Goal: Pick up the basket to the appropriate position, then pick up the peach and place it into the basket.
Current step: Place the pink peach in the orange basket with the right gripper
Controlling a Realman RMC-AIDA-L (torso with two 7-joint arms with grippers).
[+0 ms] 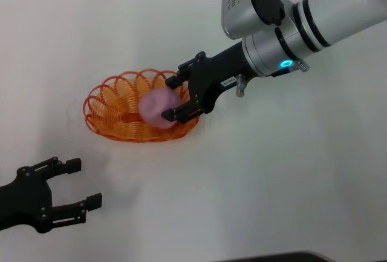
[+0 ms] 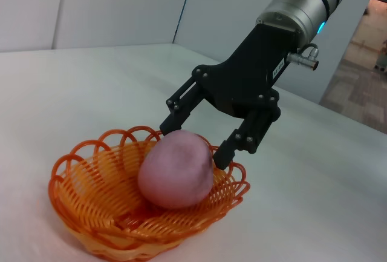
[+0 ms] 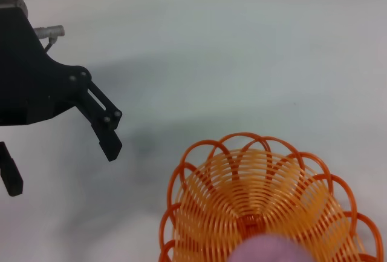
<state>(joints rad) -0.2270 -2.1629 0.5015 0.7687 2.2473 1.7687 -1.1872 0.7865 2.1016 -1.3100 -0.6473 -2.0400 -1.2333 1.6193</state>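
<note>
The orange wire basket (image 1: 101, 101) stands on the white table, left of centre. The pink peach (image 1: 157, 107) lies inside it at its right end. My right gripper (image 1: 170, 98) reaches over the basket's right rim, its fingers spread on either side of the peach and not pressing it. The left wrist view shows the peach (image 2: 175, 177) resting in the basket (image 2: 78, 213) with the right gripper (image 2: 193, 143) just behind it. My left gripper (image 1: 75, 183) is open and empty near the front left of the table. The right wrist view shows the basket (image 3: 242, 201) and the top of the peach (image 3: 272, 251).
The white table (image 1: 272, 183) stretches around the basket. The left gripper (image 3: 60, 162) also shows in the right wrist view, beyond the basket. A wall (image 2: 121, 8) stands behind the table in the left wrist view.
</note>
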